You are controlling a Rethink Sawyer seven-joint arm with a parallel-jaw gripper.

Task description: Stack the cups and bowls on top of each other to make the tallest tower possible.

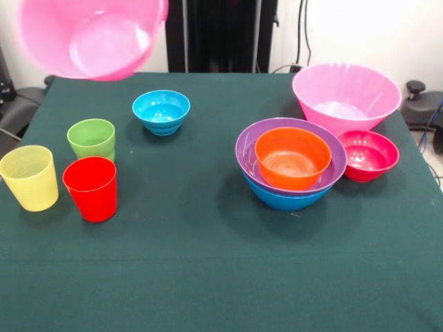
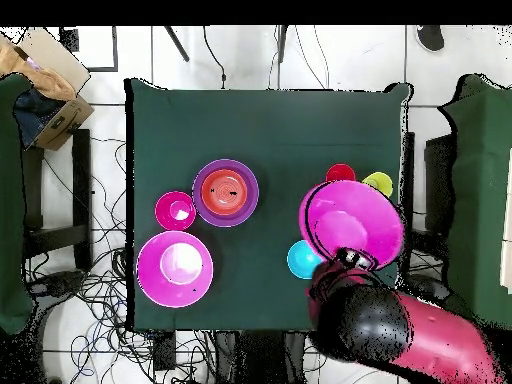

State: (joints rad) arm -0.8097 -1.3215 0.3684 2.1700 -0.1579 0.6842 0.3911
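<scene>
A large pink bowl (image 1: 90, 36) hangs tilted in the air above the table's far left corner. In the overhead view, this bowl (image 2: 352, 222) is held at its rim by my gripper (image 2: 347, 258), which is shut on it. The gripper is out of the picture in the front view. The tower (image 1: 291, 166) is a nested pile: blue bowl (image 1: 284, 199) lowest, purple bowl (image 1: 252, 142), orange bowl (image 1: 292, 158) uppermost. The second large pink bowl (image 1: 346, 95), crimson bowl (image 1: 367, 155) and cyan bowl (image 1: 161, 111) stand apart. The yellow cup (image 1: 29, 177), red cup (image 1: 91, 188) and green cup (image 1: 91, 139) stand upright at the left.
The green table (image 1: 208, 263) carries everything. In the overhead view, the held bowl covers the green cup, and the red cup (image 2: 340, 173) and yellow cup (image 2: 378, 183) peek out beside it. My red arm (image 2: 400, 335) comes in at the lower right.
</scene>
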